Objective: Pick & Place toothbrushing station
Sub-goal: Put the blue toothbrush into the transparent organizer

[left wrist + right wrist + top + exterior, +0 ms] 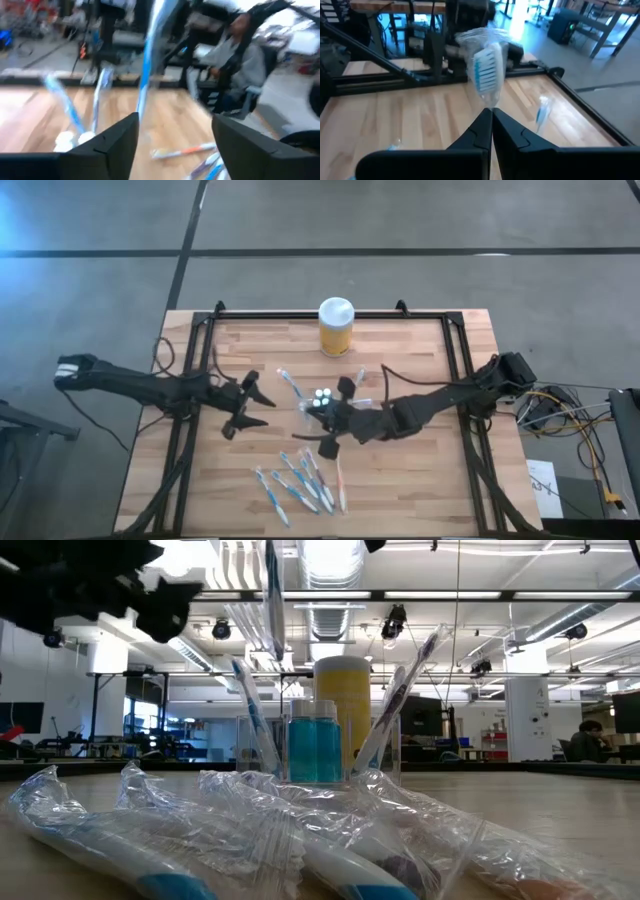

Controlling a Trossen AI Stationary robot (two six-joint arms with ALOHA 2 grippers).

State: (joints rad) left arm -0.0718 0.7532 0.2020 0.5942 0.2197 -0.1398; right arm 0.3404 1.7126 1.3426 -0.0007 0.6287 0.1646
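1. Nearest the table's front edge lies a loose pile of wrapped toothbrushes (300,485), blue-and-white in crinkled clear plastic, most with their long axes running diagonally from front to back. In the low view this heap fills the foreground and hides the base of what stands behind it.
2. Further in, near the table's (420,470) middle, stands the clear holder (318,406), upright, with 4 white-capped tubes (322,394) in it. In the low view their blue bodies stand vertical, and several toothbrushes lean outward from the holder, heads up.
3. The right gripper (333,432) sits just beside the holder on its front side. Its fingers are pressed together on the neck of a wrapped toothbrush (486,70), whose bristle head points up and away from the wrist camera.
4. The left gripper (243,408) hovers to the left of the holder, apart from it, with its jaws spread wide. A blue-and-white toothbrush (148,60) stands nearly upright beyond its empty fingers, held by the right gripper.
5. A yellow jar with white lid (335,326) stands at the back edge, directly behind the holder.
6. Beyond the table, a seated person (235,55) in grey shows in the left wrist view.
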